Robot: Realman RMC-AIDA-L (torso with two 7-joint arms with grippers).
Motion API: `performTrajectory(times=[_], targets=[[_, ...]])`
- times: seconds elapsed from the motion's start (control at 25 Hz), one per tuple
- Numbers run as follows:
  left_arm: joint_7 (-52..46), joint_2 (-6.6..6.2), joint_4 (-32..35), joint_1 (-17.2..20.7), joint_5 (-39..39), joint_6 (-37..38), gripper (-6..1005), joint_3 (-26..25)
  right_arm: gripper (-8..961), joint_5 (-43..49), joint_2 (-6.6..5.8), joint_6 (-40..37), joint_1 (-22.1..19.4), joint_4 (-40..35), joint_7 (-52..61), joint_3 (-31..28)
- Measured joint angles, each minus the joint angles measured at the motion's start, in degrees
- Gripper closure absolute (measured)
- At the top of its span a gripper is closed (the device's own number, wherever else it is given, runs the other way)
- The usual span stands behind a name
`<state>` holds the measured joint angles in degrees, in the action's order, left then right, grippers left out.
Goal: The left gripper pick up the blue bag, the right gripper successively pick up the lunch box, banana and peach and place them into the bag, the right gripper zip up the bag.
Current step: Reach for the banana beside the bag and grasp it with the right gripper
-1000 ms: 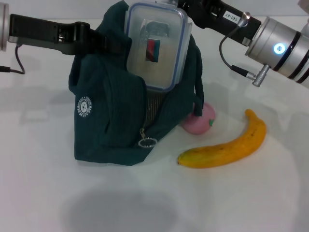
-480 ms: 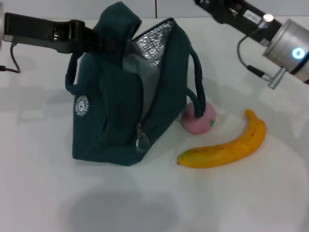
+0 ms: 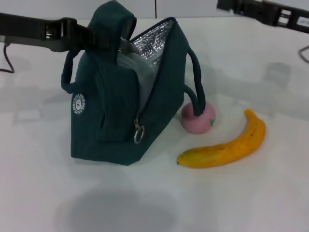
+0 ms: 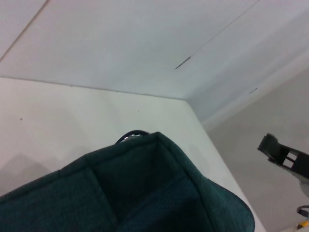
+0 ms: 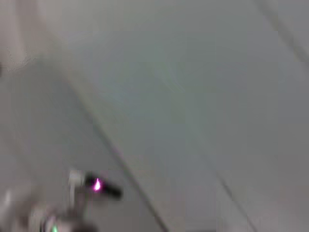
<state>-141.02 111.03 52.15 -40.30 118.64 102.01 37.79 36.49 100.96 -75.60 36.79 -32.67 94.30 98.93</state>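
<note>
The blue bag [image 3: 123, 92] stands open on the surface [image 3: 241, 203], and the left end effector [image 3: 84, 38] is clamped on its top edge. Inside you see something pale — probably the lunch box. The banana [image 3: 227, 147] is next; it lies beside the peach [image 3: 199, 118]. The right end effector [image 3: 241, 7] is high at the far edge — I cannot tell its fingers.
</note>
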Motion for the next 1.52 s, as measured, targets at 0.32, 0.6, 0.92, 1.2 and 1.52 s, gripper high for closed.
performTrajectory(times=[0.32,0.6,0.92,1.2,1.52], targets=[[0.3,-0.01,0.0,1.1,-1.0,0.0,962,0.1,254,57.3,1.17,-7.7,-1.0,-27.1,21.3,-26.9],[0.4,0.25,0.1,1.8,-1.3,0.0,962,0.1,211,85.6,8.05,-27.4,1.9,-47.7,23.4,-37.5],[0.7,0.48,0.1,2.4,-1.3,0.0,962,0.1,76,87.4,9.18,-32.6,2.5,-49.1,17.6,-35.2],[0.6,0.5,0.1,2.3,-1.3,0.0,962,0.2,77,90.5,9.89,-32.3,3.4,-49.7,12.2,-33.0],[0.8,0.53,0.0,1.6,-1.3,-0.2,962,0.4,78,95.5,11.79,-29.8,5.8,-49.5,6.6,-30.4]])
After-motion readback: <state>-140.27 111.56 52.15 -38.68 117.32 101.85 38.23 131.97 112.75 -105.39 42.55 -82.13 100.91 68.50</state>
